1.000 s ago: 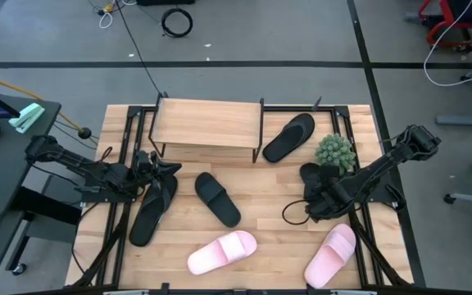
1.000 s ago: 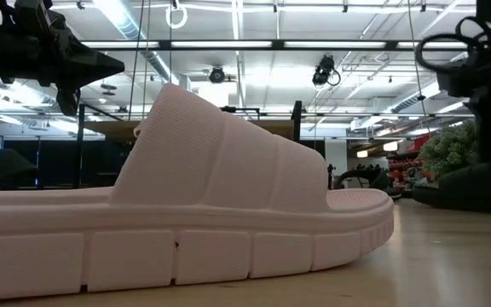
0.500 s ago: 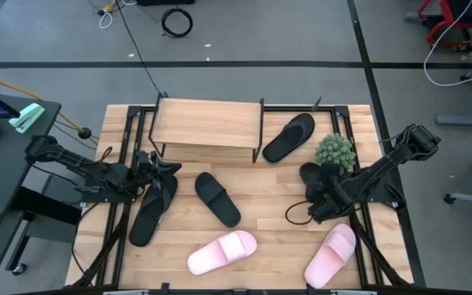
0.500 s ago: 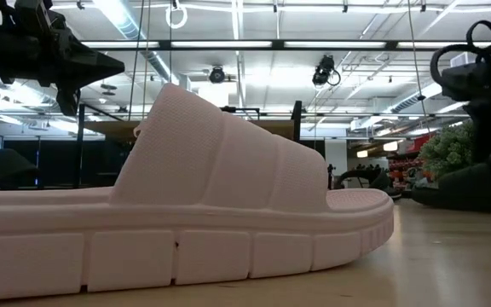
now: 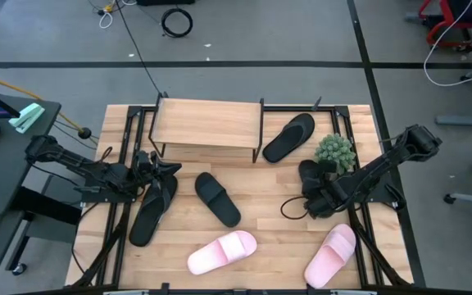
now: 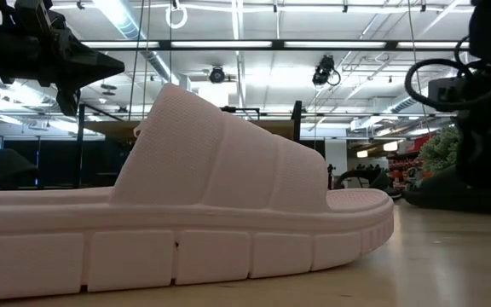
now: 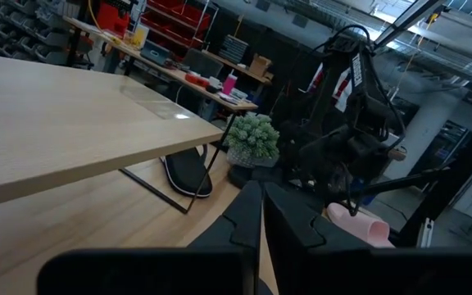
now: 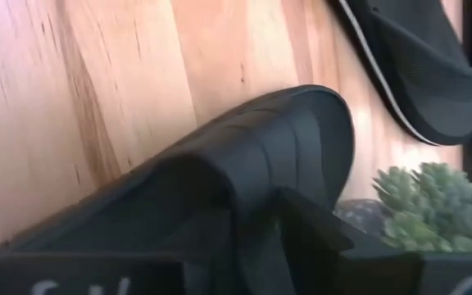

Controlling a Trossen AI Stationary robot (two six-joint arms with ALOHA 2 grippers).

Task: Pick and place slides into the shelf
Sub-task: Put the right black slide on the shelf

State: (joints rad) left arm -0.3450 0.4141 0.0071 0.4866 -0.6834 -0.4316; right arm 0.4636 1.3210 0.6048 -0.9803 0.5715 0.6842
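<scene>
The shelf stands at the table's far side, its light plank top on a thin black frame. One black slide lies at the shelf's right end, one at the table's middle, one on the left. Two pink slides lie near the front edge. My left gripper hovers shut over the left black slide's far end. My right gripper is closing on a fourth black slide beside the plant. My right gripper has its fingers on the strap of the black slide, at the strap's edge nearest the wrist. The fingers lie along the slide and slant down from the table's right. The fingers themselves hide the contact. The slide's sole lies on the table.
A small green potted plant stands right behind the slide at my right gripper, close to my right arm. A cable loop hangs at my right wrist. Black frame rails run along both table sides. Bare wood shows in front of the shelf and between the black and pink slides.
My right gripper has shifted a little toward the table's left and far edge, staying at the black slide by the plant. In the low view the arm and its cable loop have moved leftward. My left arm has kept still.
</scene>
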